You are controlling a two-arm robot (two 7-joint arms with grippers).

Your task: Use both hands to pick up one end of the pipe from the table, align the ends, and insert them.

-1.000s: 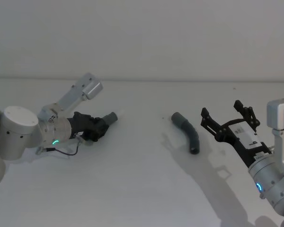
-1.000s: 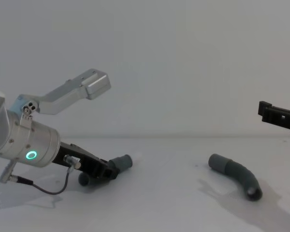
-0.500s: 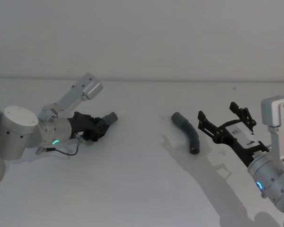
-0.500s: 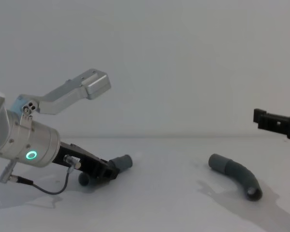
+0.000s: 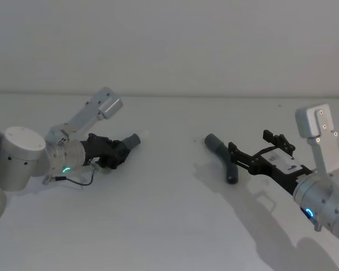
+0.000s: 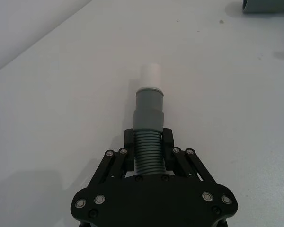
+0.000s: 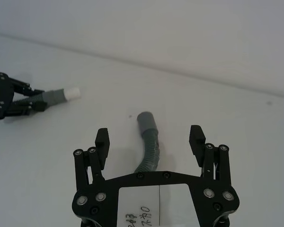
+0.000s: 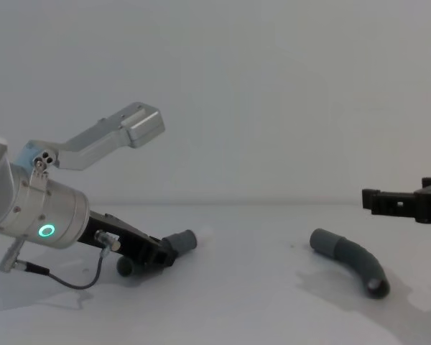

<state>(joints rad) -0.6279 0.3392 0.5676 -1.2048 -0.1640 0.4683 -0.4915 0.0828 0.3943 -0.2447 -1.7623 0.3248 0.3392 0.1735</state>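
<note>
The left wrist view is showing the left gripper (image 6: 148,142) clamping the ribbed body of 1 pipe piece (image 6: 149,111), its white tip (image 6: 151,75) pointing away, low over the table (image 5: 158,226). The right wrist view is showing the right gripper (image 7: 149,138) spread wide beside the 2nd pipe piece (image 7: 146,123), which is lying on the matte white surface. The chest view is placing that gripper higher, clear of it. A plain pale wall (image 8: 273,86) is standing behind.

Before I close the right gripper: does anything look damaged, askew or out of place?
Nothing stands out. The black left gripper is shut on the ribbed body of the white-tipped dark grey pipe piece; the other curved grey pipe piece lies whole on the white table, below the open right gripper.
</note>
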